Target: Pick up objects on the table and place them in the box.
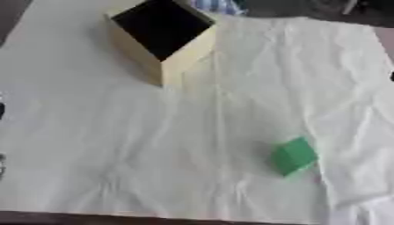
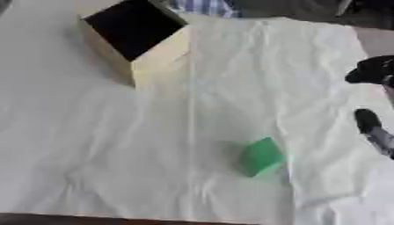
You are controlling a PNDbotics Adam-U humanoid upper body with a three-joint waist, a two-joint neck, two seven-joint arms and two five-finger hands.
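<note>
Pale yellow-tan square box (image 1: 181,55), far left: outer walls cream, inside reads flat black. Green cube-shaped block (image 1: 293,156), near right: top face mid green, side faces lighter, with a pale green tint on the cloth just beside it. Crumpled white cloth (image 1: 192,132) over the whole table, off-white with grey crease shadows. Blue-and-white checked fabric (image 2: 206,7) at the far edge behind the box. My right hand (image 2: 371,70) at the right edge is black, with a grey part lower down. Dark brown strip along the near edge.
</note>
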